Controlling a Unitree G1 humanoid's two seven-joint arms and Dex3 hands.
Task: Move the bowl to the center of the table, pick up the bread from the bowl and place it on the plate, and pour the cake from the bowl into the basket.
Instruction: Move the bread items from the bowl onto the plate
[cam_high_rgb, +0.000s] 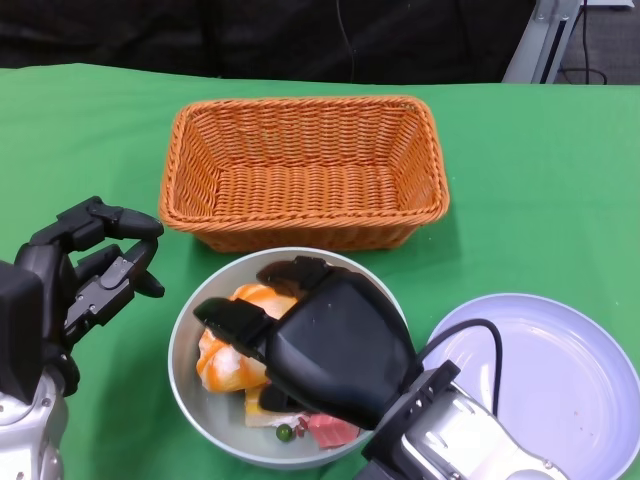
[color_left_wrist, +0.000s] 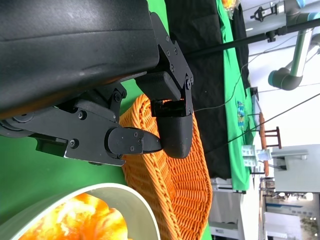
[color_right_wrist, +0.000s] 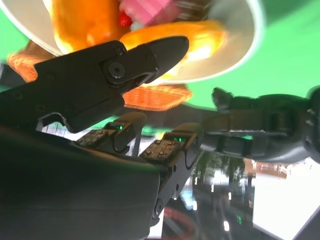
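Over the bowl (cam_high_rgb: 190, 350), the right robot hand (cam_high_rgb: 310, 335) reaches toward the bread (cam_high_rgb: 225, 355) — grip unclear; left robot hand (cam_high_rgb: 90, 270) nearly closed, empty.

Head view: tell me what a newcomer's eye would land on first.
First, the right hand reaching over the grey bowl near the table's front, its fingers above the orange bread. Next, the empty orange wicker basket just behind the bowl on the green table. The pale plate lies bare to the right, and the left hand hovers left of the bowl, holding nothing.

Right robot hand (cam_high_rgb: 300, 335) over bowl (cam_high_rgb: 195, 385), fingers above bread (cam_high_rgb: 232, 352).
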